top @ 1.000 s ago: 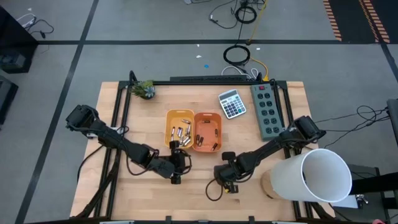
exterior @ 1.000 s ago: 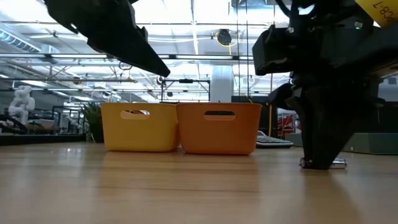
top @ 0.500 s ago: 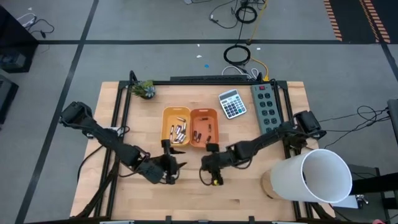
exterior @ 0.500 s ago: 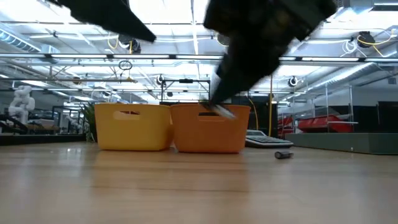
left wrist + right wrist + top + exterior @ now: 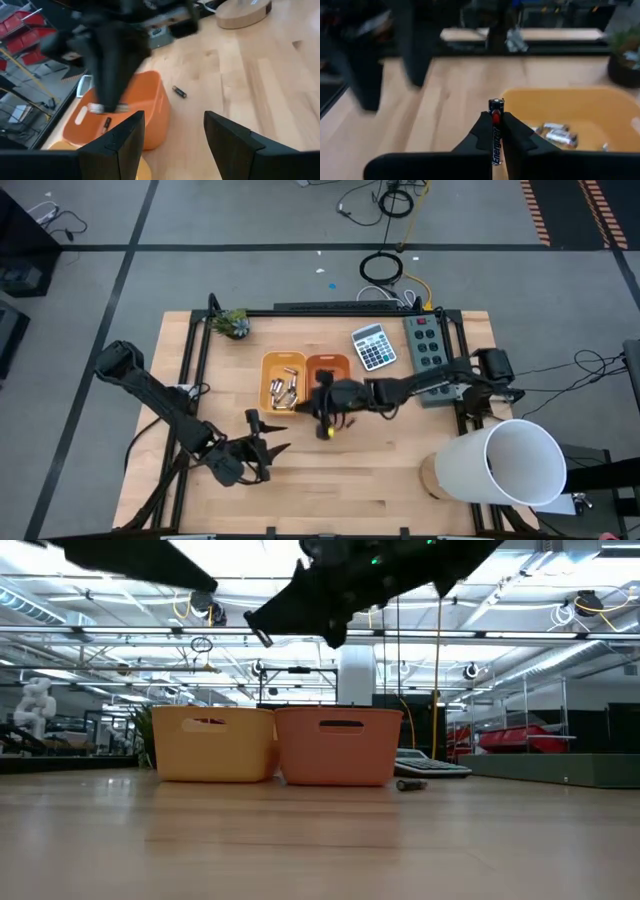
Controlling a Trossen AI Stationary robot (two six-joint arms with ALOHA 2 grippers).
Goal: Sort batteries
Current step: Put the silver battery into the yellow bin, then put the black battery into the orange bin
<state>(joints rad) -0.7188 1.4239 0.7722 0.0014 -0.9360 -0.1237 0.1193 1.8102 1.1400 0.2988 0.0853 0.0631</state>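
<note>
Right gripper (image 5: 495, 131) at frame centre, jaws clamped on a battery (image 5: 496, 116), over the yellow and orange trays (image 5: 305, 380). Left gripper (image 5: 262, 442) lower left, jaws apart, empty.

The high view looks straight down on the whole pale wooden table (image 5: 330, 480). The low view sits at tabletop height, facing the room. Both wrist views look closely past dark fingers, the left showing both small plastic trays (image 5: 340, 745), the right only the yellow one.
</note>
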